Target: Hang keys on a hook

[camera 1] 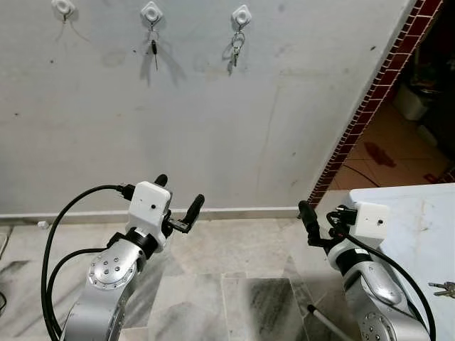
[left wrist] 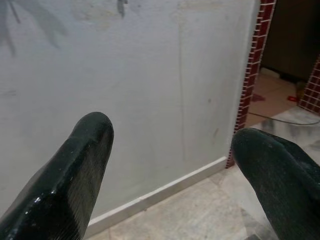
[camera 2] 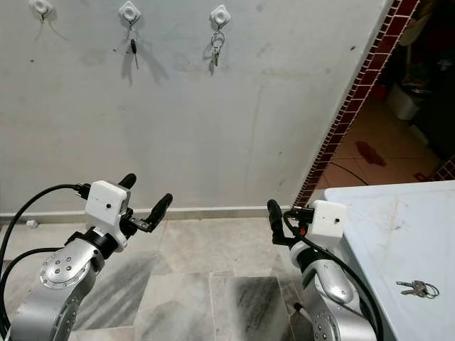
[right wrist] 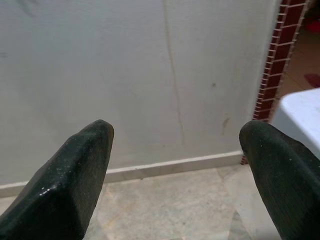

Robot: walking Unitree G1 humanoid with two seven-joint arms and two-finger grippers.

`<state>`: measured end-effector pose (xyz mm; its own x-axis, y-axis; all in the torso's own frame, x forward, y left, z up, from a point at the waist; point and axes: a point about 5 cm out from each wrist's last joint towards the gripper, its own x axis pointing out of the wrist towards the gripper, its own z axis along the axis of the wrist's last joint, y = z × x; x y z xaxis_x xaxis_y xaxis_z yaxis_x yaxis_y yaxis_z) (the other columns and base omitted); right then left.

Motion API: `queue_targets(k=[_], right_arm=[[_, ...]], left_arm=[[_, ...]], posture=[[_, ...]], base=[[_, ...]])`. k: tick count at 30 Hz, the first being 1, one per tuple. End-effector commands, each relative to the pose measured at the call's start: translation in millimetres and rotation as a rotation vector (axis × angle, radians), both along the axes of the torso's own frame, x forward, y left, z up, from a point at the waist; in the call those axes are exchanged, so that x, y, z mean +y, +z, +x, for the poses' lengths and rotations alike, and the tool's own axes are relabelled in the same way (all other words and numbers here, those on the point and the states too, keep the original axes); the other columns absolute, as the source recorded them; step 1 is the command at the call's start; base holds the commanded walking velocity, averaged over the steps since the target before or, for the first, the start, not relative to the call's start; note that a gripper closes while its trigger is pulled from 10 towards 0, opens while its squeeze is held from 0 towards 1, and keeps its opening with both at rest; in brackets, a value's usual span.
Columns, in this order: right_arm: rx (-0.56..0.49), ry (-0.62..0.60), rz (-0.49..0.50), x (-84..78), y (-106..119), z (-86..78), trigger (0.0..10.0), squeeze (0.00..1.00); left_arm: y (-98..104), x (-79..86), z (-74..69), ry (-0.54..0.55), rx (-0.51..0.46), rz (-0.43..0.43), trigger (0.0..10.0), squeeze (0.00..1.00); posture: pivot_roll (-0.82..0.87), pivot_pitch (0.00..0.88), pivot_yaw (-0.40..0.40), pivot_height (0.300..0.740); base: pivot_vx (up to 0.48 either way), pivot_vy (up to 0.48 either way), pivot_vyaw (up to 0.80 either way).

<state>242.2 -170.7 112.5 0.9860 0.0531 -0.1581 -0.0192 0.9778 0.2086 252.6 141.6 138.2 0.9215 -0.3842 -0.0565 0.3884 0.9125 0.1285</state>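
Nearest on the right, a bunch of keys (camera 2: 418,288) lies flat on the pale desk (camera 2: 398,227), close to its left edge and well apart from both arms. Just left of the desk, the right claw (camera 2: 284,217) is raised over the marble floor (camera 2: 213,284), its two black fingers spread wide with nothing between them. On the left, the left claw (camera 1: 178,197) is held up at about the same height, likewise spread apart and empty, pointing toward the wall (camera 1: 213,121). Both wrist views look between parted fingers at the grey wall and its pale skirting. Beyond the desk, a red brick edge (camera 1: 370,106) borders a doorway on the right. Far up on the wall sits a row of three white hooks: the left hook (camera 1: 63,7), the middle hook (camera 1: 151,12) with a dark key (camera 1: 153,47) hanging from it, and the right hook (camera 1: 242,15) carrying a ring of keys (camera 1: 237,46).
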Motion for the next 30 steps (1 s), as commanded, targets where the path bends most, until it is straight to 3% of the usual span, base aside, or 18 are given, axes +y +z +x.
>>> queue_targets(k=[1, 30], right_arm=[[0.006, -0.005, -0.005, -1.3, 0.5, 1.3, 10.0, 0.00], [-0.006, -0.010, 0.005, -2.2, 1.1, 2.1, 10.0, 0.00]], left_arm=[[-2.0, 0.8, -0.8, -0.009, 0.020, -0.003, 10.0, 0.00], [-3.5, -0.7, -1.5, -0.022, 0.041, -0.029, 10.0, 0.00]], posture=[[0.14, 0.032, -0.084, 0.740], [0.13, 0.035, -0.080, 0.740]], base=[[0.000, 0.000, -0.72], [0.000, 0.000, -0.71]])
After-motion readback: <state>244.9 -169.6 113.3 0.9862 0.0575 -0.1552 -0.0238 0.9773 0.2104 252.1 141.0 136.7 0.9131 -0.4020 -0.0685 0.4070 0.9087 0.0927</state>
